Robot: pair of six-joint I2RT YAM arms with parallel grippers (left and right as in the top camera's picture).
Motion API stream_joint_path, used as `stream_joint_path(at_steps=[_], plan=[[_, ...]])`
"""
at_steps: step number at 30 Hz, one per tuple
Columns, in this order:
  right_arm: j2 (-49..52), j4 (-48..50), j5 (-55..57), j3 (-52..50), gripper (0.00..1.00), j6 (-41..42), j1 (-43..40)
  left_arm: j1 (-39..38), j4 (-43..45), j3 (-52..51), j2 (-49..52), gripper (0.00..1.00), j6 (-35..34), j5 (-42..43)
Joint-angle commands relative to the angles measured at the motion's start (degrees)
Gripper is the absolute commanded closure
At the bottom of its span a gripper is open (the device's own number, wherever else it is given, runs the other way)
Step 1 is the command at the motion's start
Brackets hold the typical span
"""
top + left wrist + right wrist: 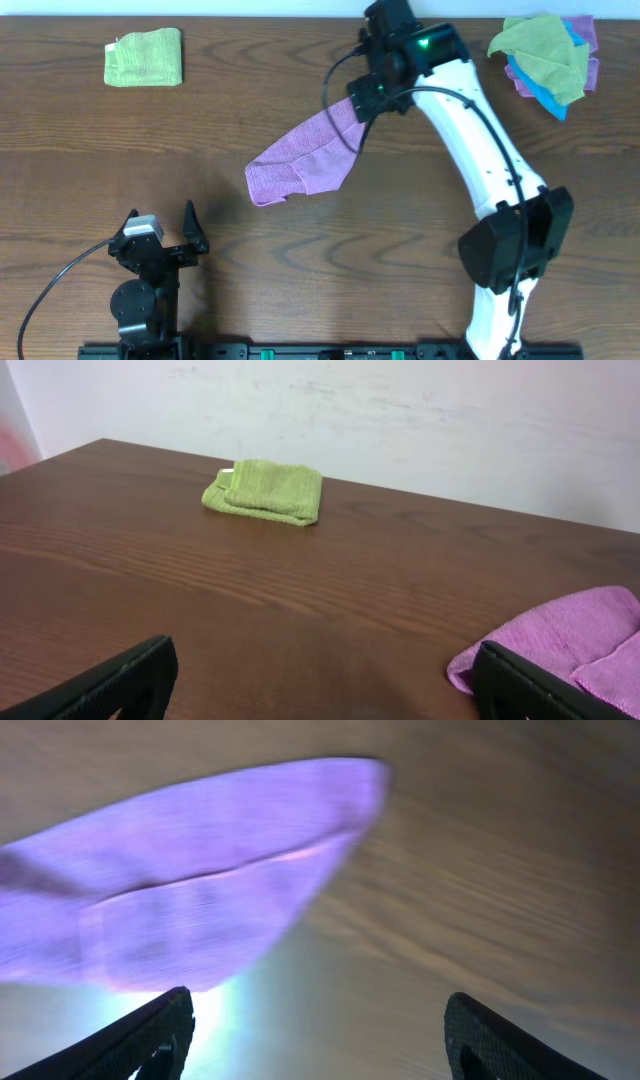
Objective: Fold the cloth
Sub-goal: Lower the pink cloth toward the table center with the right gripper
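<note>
Cloth (305,155): 1x, lilac microfibre, soft, rumpled wedge shape, part doubled over, lying flat at centre of wood-grain table (80,150), upper end under R gripper (320,1000). R jaws apart, nothing btwn. L gripper (320,655) wide open, empty. Also 1 folded green cloth (144,57), ribbed; 1 heap mixed cloths (548,55), far right corner.

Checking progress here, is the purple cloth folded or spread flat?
Folded over, roughly: the purple cloth lies as a slanted strip, one layer lapped over another, edges not aligned.
</note>
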Motion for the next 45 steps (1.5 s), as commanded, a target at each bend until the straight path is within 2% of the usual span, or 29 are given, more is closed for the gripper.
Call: stream_joint_path(at_steps=[1, 11, 18, 22, 36, 43, 45], plan=[[-1.31, 0.37, -6.08, -0.39, 0.21, -1.97, 3.56, -0.33, -0.92, -1.79, -0.33, 0.05, -0.20, -0.35], [-1.31, 7.78, -6.03, -13.97, 0.28, -5.62, 11.69, -0.33, -0.92, -1.79, -0.33, 0.05, -0.20, -0.35], [-0.52, 12.35, -3.78, -19.34, 0.33, -7.48, 15.15, -0.33, -0.90, -1.79, -0.33, 0.05, -0.20, -0.35], [1.57, 13.84, -1.01, -20.06, 0.40, -7.56, 16.31, -0.33, -0.92, -1.79, -0.33, 0.05, -0.20, -0.35], [6.58, 18.16, 0.22, -20.06, 0.40, -7.67, 16.79, -0.33, -0.92, -1.79, -0.33, 0.04, -0.20, -0.35], [8.55, 19.47, 0.35, -20.06, 0.44, -7.67, 16.87, -0.33, -0.92, -1.79, -0.33, 0.05, -0.20, -0.35], [9.09, 19.74, 0.66, -20.06, 0.49, -7.67, 16.87, -0.33, -0.90, -1.79, -0.33, 0.04, -0.20, -0.35]])
